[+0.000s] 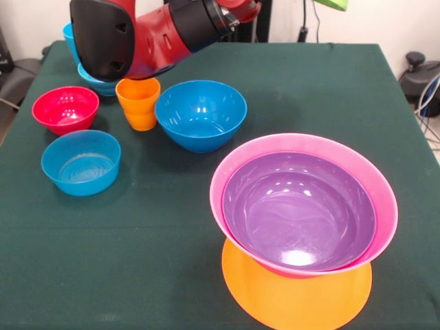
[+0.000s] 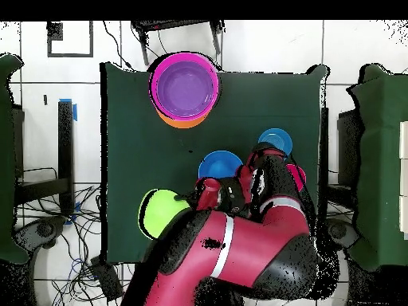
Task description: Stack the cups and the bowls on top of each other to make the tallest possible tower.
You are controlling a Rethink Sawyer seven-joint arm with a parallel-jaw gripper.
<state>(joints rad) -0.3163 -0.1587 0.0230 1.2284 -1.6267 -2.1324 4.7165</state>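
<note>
Tower: sitting at the near right of the surface (image 1: 172, 227) in the front view — orange bowl (image 1: 295, 299) lying upside down as a flat round base, pink bowl (image 1: 381, 199) standing on it mouth up, purple bowl (image 1: 299, 210) nesting inside the pink, mouth up too. Its axis is running straight up; from overhead the purple (image 2: 185, 86) is filling the pink ring, with an orange sliver showing beneath.

Orange cup (image 1: 139, 103): standing upright, mouth up, long axis vertical, just left of the big blue bowl (image 1: 201, 113) and right of the red bowl (image 1: 65, 108).

Small blue bowl (image 1: 81, 161): sitting mouth up in front of the red one, apart from it.

More blue ware (image 1: 96, 84): peeking out behind the arm at far left; what it is I cannot tell.

Green lamp shade: hanging above the surface's edge in the overhead view, partly under the arm.

Arm (image 1: 148, 34): reaching in from the top left, its black end hanging over the orange cup and red bowl.

Jaws: closed; nothing is seen in their grip.
</note>
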